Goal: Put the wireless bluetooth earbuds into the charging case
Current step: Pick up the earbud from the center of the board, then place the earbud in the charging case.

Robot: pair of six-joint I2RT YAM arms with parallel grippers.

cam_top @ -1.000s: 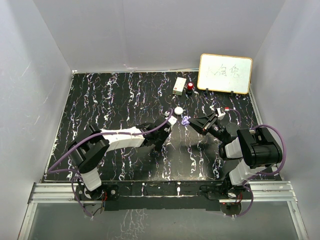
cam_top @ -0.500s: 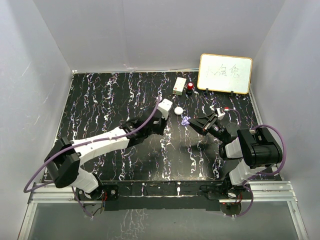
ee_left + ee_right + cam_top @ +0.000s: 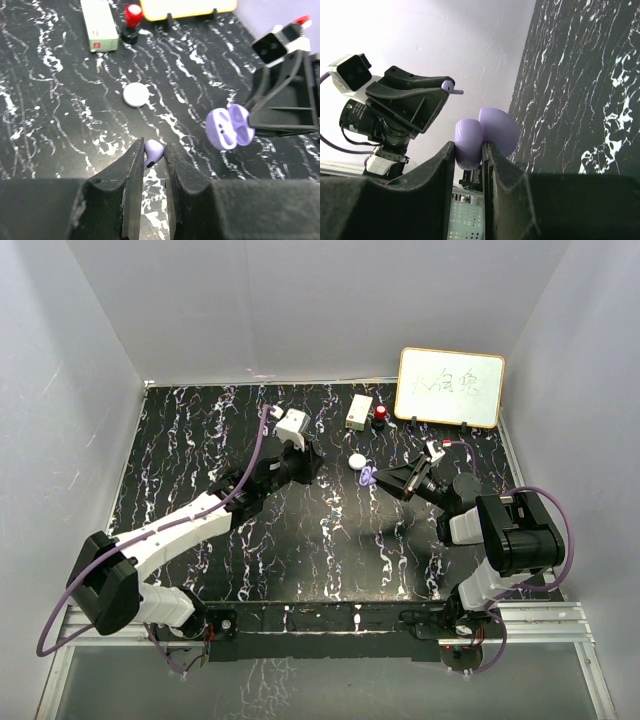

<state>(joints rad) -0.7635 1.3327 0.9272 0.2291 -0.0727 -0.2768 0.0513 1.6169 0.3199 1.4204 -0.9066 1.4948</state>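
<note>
My left gripper (image 3: 154, 148) is shut on one tiny lilac earbud (image 3: 153, 152), held well above the tabletop; in the top view this gripper (image 3: 308, 464) sits left of centre. My right gripper (image 3: 468, 145) is shut on the lilac charging case (image 3: 470, 136), whose lid stands open. The case (image 3: 368, 477) is held off the table at centre right, with its open cavities (image 3: 230, 126) facing the left gripper. The right wrist view shows the left gripper (image 3: 445, 89) with the earbud (image 3: 451, 87) at its tip, apart from the case. No second earbud shows.
A white round puck (image 3: 357, 461) lies on the black marbled table between the grippers. A white box (image 3: 359, 411) and a red-topped knob (image 3: 381, 416) stand at the back. A yellow-framed whiteboard (image 3: 450, 387) stands at the back right. Grey walls enclose the table.
My left arm has lifted and moved farther up the table, away from the case, with the earbud still held. The right gripper has shifted slightly with the case.
</note>
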